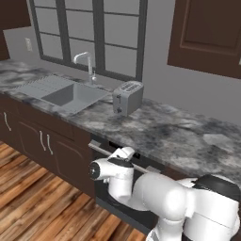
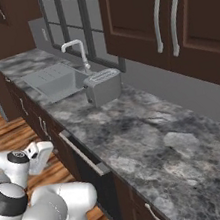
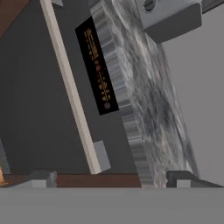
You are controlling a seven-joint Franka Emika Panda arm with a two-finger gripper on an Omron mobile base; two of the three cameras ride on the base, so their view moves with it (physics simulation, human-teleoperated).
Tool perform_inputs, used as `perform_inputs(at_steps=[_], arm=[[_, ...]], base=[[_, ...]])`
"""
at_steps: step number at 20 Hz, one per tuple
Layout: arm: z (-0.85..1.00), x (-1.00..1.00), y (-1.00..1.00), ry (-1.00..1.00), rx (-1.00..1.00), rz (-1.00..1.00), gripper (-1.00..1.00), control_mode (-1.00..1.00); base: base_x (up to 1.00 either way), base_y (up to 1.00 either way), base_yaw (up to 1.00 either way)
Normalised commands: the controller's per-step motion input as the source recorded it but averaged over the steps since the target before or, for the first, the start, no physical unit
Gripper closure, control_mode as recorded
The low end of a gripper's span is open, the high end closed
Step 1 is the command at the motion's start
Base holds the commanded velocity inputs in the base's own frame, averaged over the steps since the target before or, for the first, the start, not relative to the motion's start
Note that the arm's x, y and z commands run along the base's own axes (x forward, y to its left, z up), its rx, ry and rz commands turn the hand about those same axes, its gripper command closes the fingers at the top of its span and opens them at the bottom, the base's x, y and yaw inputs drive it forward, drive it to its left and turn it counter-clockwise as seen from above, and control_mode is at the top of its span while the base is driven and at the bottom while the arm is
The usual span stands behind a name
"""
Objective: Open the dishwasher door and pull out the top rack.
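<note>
Facing the dishwasher door, still closed under the desk; top rack hidden behind it; gripper spread wide, holding nothing; handle lies ahead of the fingertips, apart from them; its long axis runs along the door's top edge, slanting in the hand view; its near end sits between the jaws' line, so the reach goes forward.
</note>
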Motion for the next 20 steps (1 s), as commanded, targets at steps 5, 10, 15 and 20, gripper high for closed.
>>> perform_inputs(at_steps=[5, 10, 15, 20], arm=[[-0.28, 0.17, 0.0, 0.0, -0.16, 0.0, -1.0, -1.0], [-0.25, 0.21, 0.0, -0.01, -0.17, 0.0, -1.0, -1.0], [-0.23, 0.21, -0.01, -0.03, -0.17, -0.01, -1.0, -1.0], [-0.24, 0.2, 0.0, -0.04, -0.16, -0.01, -1.0, -1.0]], base=[[0.0, 0.0, 0.0], [0.0, 0.0, 0.0], [0.0, 0.0, 0.0], [0.0, 0.0, 0.0]])
